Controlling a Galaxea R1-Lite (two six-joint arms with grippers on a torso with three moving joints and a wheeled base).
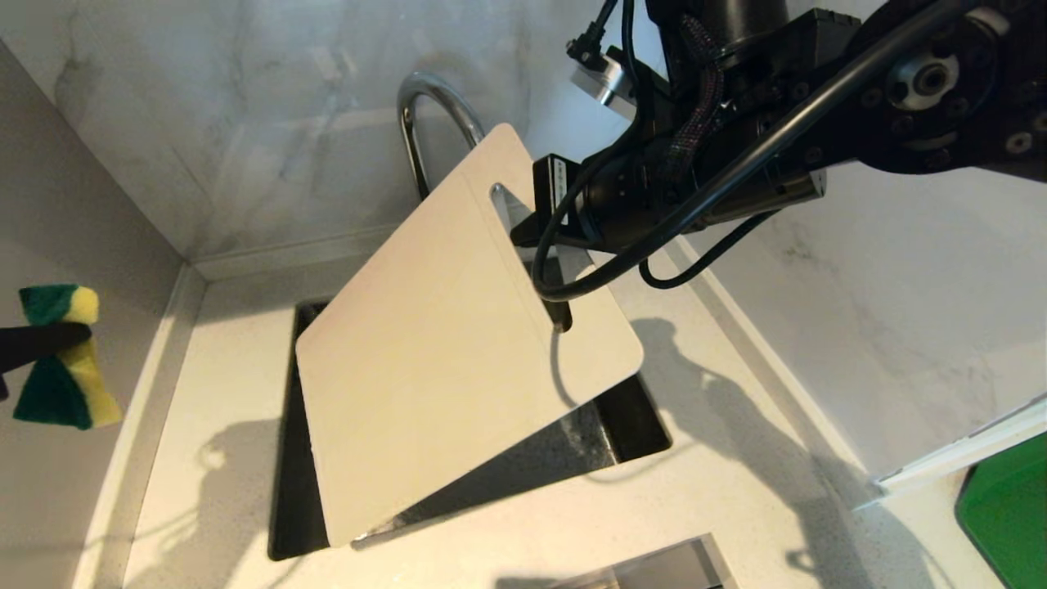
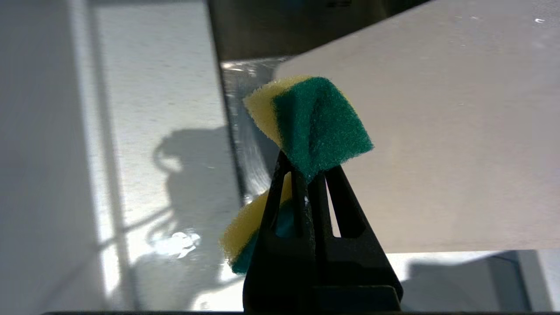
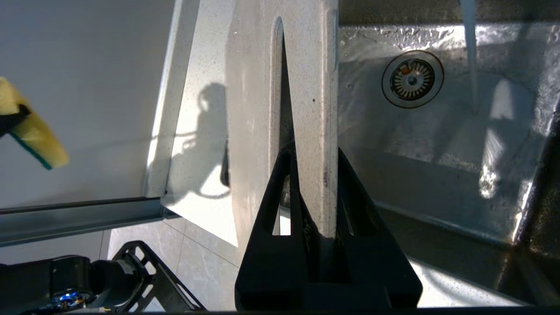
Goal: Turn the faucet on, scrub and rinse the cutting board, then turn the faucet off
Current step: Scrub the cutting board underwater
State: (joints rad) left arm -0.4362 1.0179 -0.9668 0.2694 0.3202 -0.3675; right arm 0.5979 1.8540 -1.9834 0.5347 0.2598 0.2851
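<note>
Water falls in a thin stream (image 3: 470, 48) into the steel sink (image 3: 437, 144), near its round drain (image 3: 412, 78). Over the basin the right hand (image 3: 313, 175) pinches the cutting board (image 1: 442, 335) at the strip between its handle slot and the near edge, holding it tilted, its lower corner down by the sink's front rim and its upper end against the chrome faucet (image 1: 425, 106), whose arch shows above the board's top corner. Off at the left, beside the grey side wall and well apart from the board, the left hand (image 2: 306, 175) is clamped tight on a yellow-and-green sponge (image 2: 313, 122), squeezed so that both ends flare out. White counter (image 1: 720, 483) surrounds the sink, and a green slab (image 1: 1010, 507) lies at the far right.
</note>
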